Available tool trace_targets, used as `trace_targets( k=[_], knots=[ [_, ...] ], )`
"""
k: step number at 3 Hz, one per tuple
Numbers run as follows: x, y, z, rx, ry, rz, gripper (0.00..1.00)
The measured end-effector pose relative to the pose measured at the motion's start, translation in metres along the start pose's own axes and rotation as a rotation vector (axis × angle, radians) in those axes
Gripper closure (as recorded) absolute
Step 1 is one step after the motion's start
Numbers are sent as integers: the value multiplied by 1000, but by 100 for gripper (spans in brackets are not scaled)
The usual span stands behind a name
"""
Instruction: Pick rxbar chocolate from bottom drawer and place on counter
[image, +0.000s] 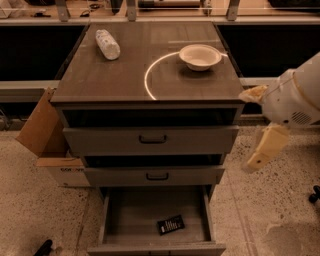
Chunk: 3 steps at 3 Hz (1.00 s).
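The rxbar chocolate (170, 224), a small flat black bar with pale lettering, lies flat on the floor of the open bottom drawer (120, 215), right of the middle and near the front. The counter (125, 75) is the wood-grain cabinet top with a white arc marking. My gripper (246, 131) hangs at the right of the cabinet, level with the top drawer, well above and to the right of the bar. Its two cream fingers are spread apart and hold nothing.
A white bowl (200, 56) stands on the counter at the back right, and a white wrapped roll (108, 44) lies at the back left. Two upper drawers with black handles (152, 139) stick out slightly. A cardboard box (47, 142) stands on the floor to the left.
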<state>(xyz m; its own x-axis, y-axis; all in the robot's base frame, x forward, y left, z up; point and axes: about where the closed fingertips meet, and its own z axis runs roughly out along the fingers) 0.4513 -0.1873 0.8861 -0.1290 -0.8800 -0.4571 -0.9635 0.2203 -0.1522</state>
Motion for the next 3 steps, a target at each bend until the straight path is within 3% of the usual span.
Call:
trace_targets(
  k=[1,2,3],
  knots=[
    [-5,29,84,-159,-198,12,0],
    [-5,29,83,-156,-195,11,0],
    [13,34,110,-163,-211,11,0]
  ],
)
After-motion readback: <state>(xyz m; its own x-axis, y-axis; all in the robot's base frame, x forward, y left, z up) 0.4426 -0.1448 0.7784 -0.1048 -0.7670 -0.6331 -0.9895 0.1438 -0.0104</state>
